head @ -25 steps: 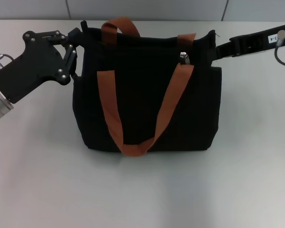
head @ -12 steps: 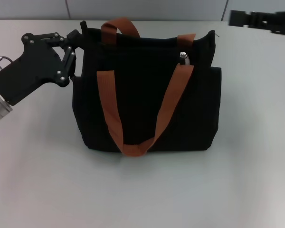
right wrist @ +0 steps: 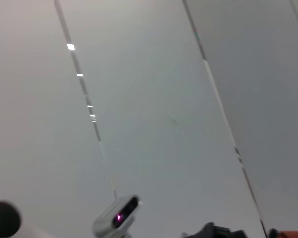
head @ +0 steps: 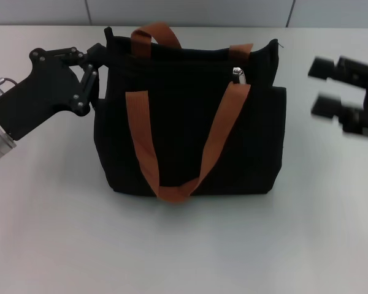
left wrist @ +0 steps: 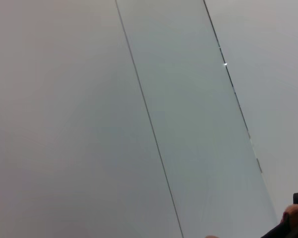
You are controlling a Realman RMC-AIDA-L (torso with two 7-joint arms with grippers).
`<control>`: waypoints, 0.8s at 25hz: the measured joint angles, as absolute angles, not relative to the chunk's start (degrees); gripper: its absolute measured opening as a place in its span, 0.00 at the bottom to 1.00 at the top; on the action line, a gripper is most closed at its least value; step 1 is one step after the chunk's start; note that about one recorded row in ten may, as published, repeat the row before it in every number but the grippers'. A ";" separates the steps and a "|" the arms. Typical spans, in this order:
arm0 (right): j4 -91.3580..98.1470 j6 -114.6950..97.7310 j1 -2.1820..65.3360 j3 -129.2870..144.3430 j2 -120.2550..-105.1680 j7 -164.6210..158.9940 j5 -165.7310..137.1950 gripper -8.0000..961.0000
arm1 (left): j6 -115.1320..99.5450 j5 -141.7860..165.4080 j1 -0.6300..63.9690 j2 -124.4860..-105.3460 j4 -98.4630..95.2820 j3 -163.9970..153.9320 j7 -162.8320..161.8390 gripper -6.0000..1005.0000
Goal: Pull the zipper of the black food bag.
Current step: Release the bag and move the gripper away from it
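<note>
Now the left tool (head: 97, 61) sits at the top left corner of the black food bag (head: 190, 135), its fingers pressed against the fabric edge; whether they pinch it I cannot tell. Across the bag from that tool, the zipper (head: 237, 75) lies on the upper front, a small silver tab beside the right one of the 2 orange-brown handles (head: 148, 147). The bag stands upright on the grey bench (head: 184, 245). Further right, well apart from the bag and the zipper, the right tool (head: 331, 86) hangs over the bench with its 2 fingers spread and nothing between them. Both wrist views show mostly pale wall panels.
</note>
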State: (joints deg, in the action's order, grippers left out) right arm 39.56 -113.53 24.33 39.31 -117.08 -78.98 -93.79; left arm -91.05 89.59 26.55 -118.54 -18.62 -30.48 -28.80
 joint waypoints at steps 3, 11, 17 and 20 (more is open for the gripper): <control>37.13 -117.78 22.54 39.83 -118.11 -68.51 -98.00 0.80 | -91.04 89.80 26.46 -118.40 -18.62 -30.53 -30.66 0.09; 33.33 -115.84 21.41 40.03 -119.02 -54.51 -111.53 0.85 | -90.81 89.86 26.12 -118.42 -18.60 -30.68 -33.57 0.09; 29.75 -109.41 20.61 39.80 -119.06 -45.64 -116.01 0.85 | -90.81 89.86 25.21 -118.39 -18.55 -30.67 -35.17 0.09; 29.46 -109.37 20.63 39.72 -119.07 -45.42 -116.05 0.85 | -90.92 89.72 25.00 -118.39 -18.54 -30.54 -35.38 0.09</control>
State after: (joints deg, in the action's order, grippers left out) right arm 29.46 -109.37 20.63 39.72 -119.07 -45.42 -116.05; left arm -90.92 89.72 25.00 -118.39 -18.54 -30.54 -35.38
